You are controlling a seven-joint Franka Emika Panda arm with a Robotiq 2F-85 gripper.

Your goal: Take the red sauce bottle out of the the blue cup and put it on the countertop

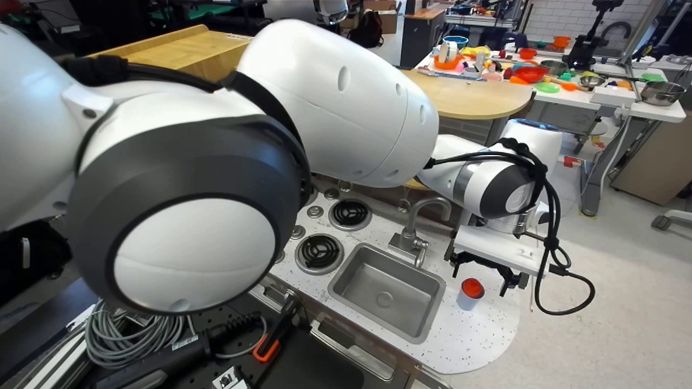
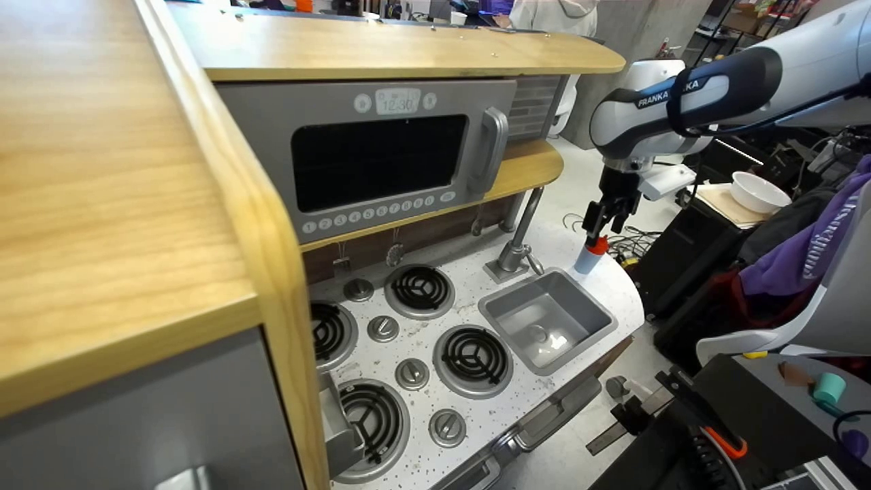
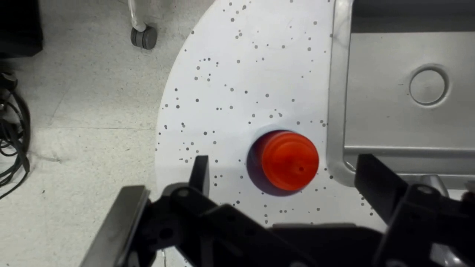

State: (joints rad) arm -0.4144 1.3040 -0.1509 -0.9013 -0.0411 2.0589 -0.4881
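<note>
- Bottle [image 3: 291,160] stood in the cup [image 1: 466,302], its red top above the rim, set over toward the sink [image 3: 338,92]; the dark gap inside the cup showed on the other side. Whether the bottle leaned, I could not tell.
- The step in hand, I judged, was lining up for the grasp; lift and placing were yet to be done.
- A good grasp called for a straight descent, perhaps with a slight shift toward the sink, so that both fingers [image 3: 200,174] passed outside the red top.
- Their tips were best kept above the cup's rim; pinching the cup too risked carrying it along.
- After that, a slow vertical pull seemed wise until the bottle cleared the rim, then an upright landing on the counter [image 3: 215,85].
- The gripper [image 3: 284,174] was spread wide and held nothing; the wrist view showed a gap between the bottle and each finger.
- In an exterior view one finger [image 2: 591,235] overlapped the red top; its height above it was hard to read.
</note>
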